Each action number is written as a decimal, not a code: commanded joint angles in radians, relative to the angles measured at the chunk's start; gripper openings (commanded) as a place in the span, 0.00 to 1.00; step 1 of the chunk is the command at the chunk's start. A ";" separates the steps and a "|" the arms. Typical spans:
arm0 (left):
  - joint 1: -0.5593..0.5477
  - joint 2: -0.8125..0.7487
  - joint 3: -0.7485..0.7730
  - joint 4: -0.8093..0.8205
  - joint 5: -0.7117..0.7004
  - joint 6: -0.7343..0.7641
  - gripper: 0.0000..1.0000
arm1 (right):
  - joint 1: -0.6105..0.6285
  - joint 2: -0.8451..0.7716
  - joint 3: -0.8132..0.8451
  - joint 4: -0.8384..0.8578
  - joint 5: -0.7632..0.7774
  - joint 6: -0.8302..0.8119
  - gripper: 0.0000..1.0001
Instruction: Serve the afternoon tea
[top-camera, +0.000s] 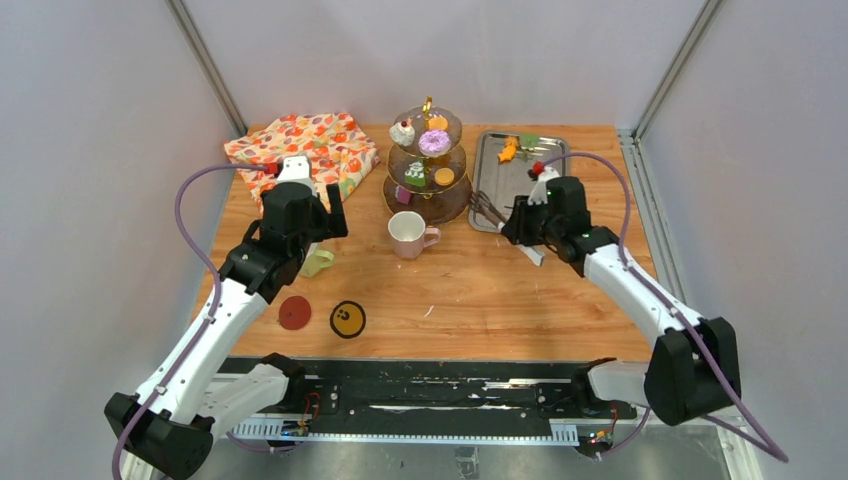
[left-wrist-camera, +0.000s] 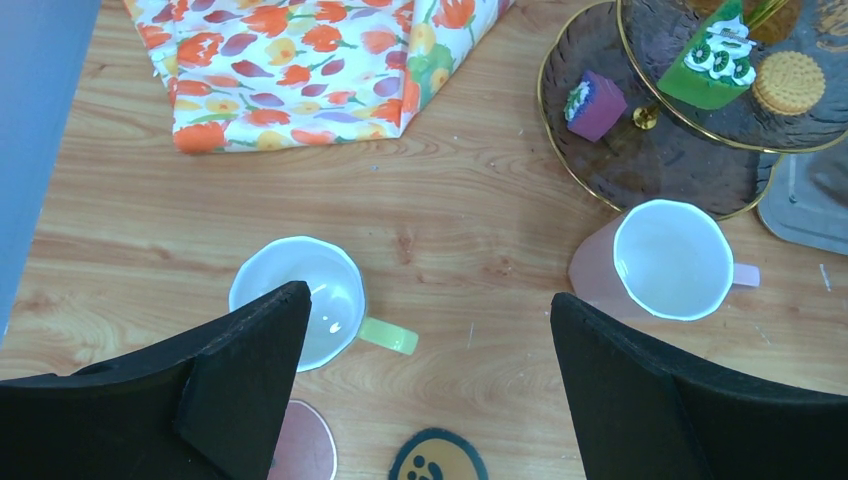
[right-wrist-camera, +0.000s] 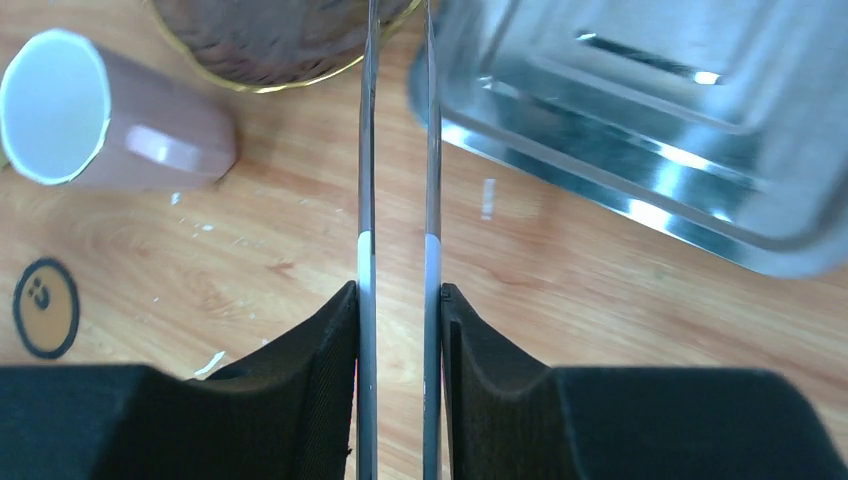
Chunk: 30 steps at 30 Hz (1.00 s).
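The right gripper (right-wrist-camera: 400, 295) pinches the metal tongs (right-wrist-camera: 365, 150), blades aimed at the table's (top-camera: 480, 290) far edge. The orange pastry (top-camera: 509, 152) lies ahead, at the steel tray's (top-camera: 495, 172) far end. The left gripper (left-wrist-camera: 430, 297) hangs spread above the yellow-green mug (left-wrist-camera: 320, 265).

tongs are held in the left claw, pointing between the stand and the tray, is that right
Not quite. The tongs are held in the right claw, not the left; the right wrist view shows its fingers closed on them. The rest holds: they point between the stand and the tray.
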 joint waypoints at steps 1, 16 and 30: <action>-0.002 -0.007 0.026 0.000 -0.013 0.011 0.95 | -0.099 -0.101 -0.028 -0.045 0.064 -0.023 0.31; -0.003 -0.018 0.031 0.007 -0.001 0.018 0.94 | -0.294 0.171 0.320 -0.118 0.225 -0.016 0.32; -0.002 -0.009 0.072 0.020 -0.051 0.055 0.95 | -0.309 0.511 0.694 -0.111 0.230 0.006 0.36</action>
